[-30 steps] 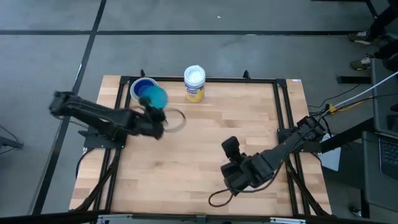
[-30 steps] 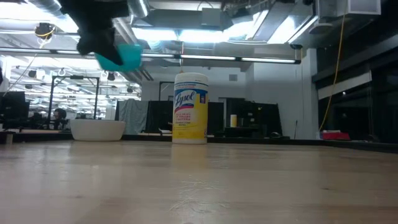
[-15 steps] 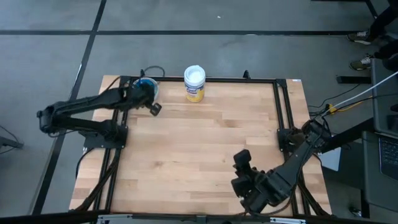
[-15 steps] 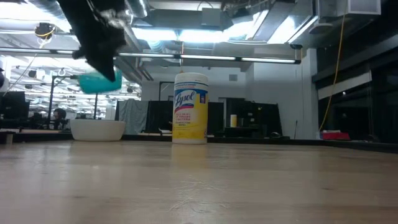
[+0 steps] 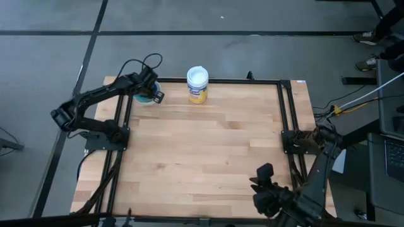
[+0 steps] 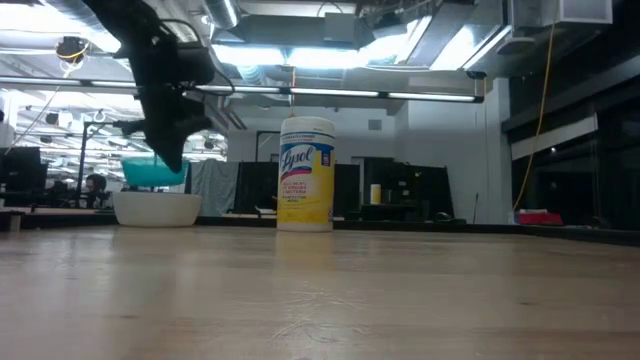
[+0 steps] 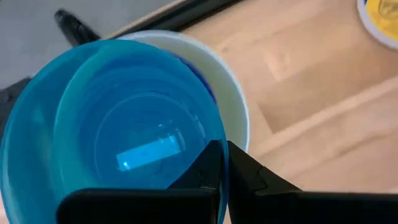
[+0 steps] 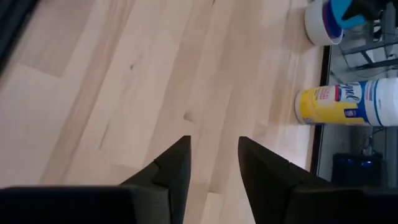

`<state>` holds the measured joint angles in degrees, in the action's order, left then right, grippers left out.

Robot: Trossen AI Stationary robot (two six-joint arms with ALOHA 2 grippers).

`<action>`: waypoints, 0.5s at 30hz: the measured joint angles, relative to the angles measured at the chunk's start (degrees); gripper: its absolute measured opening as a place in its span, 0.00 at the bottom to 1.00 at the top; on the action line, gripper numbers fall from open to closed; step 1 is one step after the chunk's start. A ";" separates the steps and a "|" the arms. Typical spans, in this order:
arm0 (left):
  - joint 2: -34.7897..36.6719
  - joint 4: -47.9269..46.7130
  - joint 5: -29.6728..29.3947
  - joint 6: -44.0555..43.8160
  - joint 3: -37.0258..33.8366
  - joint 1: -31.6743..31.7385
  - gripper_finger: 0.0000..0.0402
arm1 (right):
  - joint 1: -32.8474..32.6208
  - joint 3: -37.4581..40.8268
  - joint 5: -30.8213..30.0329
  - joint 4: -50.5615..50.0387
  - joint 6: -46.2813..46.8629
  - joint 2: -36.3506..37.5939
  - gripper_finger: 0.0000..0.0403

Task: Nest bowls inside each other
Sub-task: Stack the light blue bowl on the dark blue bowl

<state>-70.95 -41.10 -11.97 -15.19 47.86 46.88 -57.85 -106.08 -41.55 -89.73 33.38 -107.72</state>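
Observation:
A teal bowl (image 7: 118, 137) hangs upright over a white bowl (image 7: 233, 106) at the table's far left corner, with my left gripper (image 7: 225, 155) shut on it. A dark blue bowl (image 7: 202, 78) shows inside the white one. In the low view the teal bowl (image 6: 153, 172) sits level, just above the white bowl (image 6: 157, 208), which rests by its base on the table. My right gripper (image 8: 213, 155) stands open near the table's near right edge (image 5: 262, 173), with bare wood between its fingers. My left gripper pinches the teal bowl's rim (image 7: 219, 127), one finger inside the bowl and one outside. The fingers come from above, slanting down. The bowl hangs upright and level, over the white bowl's opening.
A white-lidded jar with a yellow label (image 5: 197, 84) stands upright at the far edge, right of the bowls. A black frame (image 5: 281, 107) runs around the wooden top. The wide middle of the table (image 5: 202, 145) is bare wood.
My left gripper has swung toward the table's far left corner and gone down, carrying the teal bowl, which was high and tilted and now hangs level just over the white bowl. My right gripper has drawn back toward the table's near right edge.

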 joint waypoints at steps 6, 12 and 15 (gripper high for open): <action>-4.29 5.65 1.70 1.73 0.00 2.36 0.00 | -2.14 1.85 -2.19 -0.29 5.57 0.04 0.33; -9.14 7.47 3.02 3.79 0.00 4.74 0.00 | -2.91 5.51 -2.45 -0.30 8.46 0.32 0.33; -9.91 7.52 3.21 5.90 0.00 5.09 0.01 | -2.97 6.56 -2.59 -0.29 9.82 1.35 0.33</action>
<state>-80.86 -33.58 -8.76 -9.29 47.86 51.96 -60.82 -99.53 -44.15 -90.02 43.20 -106.37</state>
